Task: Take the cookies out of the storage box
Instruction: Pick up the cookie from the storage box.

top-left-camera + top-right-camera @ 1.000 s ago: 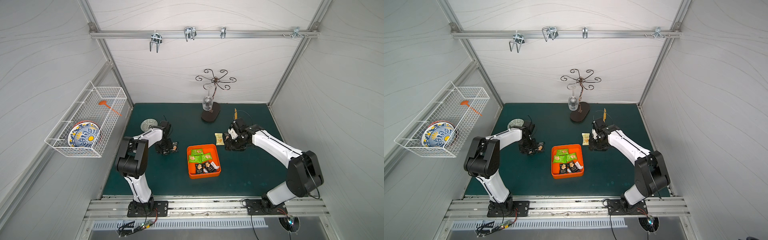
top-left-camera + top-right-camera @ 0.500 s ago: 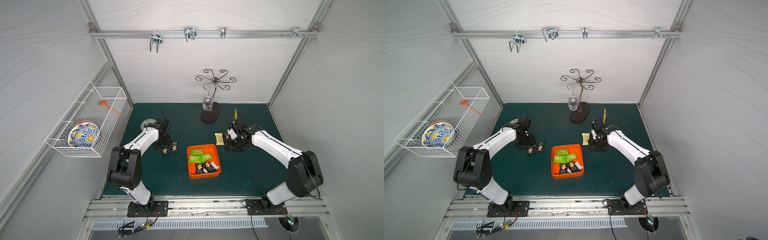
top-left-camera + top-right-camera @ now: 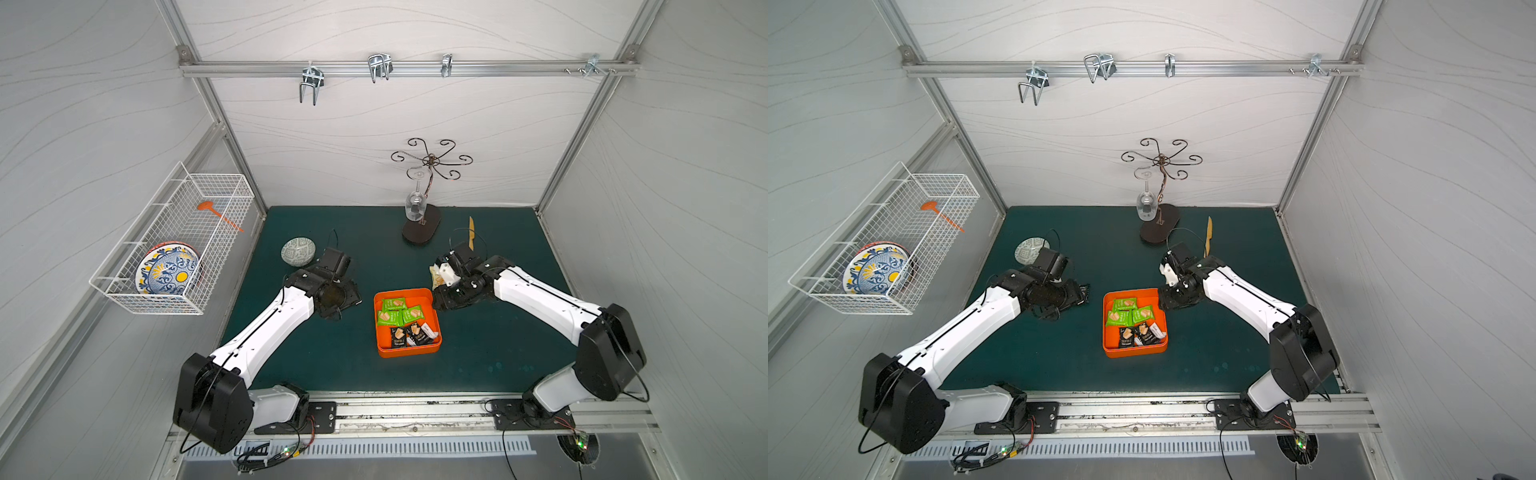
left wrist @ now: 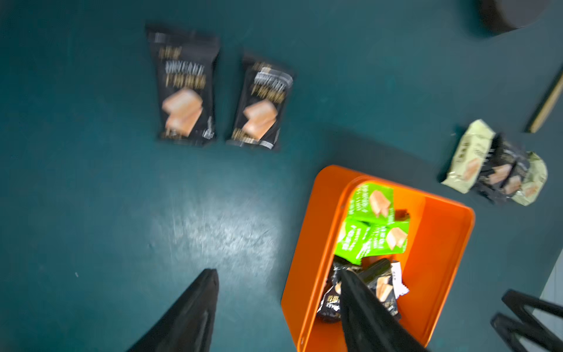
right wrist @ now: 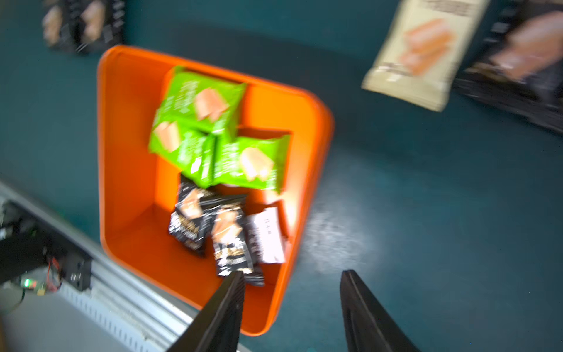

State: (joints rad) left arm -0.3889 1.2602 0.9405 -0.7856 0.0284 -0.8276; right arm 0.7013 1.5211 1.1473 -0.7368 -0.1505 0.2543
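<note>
**Camera arrangement.** In both top views you look steeply down from high at the front of the cell toward the back wall [image 3: 374, 137], far enough off to take in the whole desk [image 3: 478, 365]. The pair differ only by a slight sideways shift.

In the left wrist view you look down from close above the desk, past the left end effector [image 4: 278, 271]. In the right wrist view, equally close, you look past the right end effector [image 5: 292, 272] toward the front rail [image 5: 122, 289].

All four views share the storage box [image 3: 407, 351] and the cookies [image 3: 401, 316] in it.
</note>
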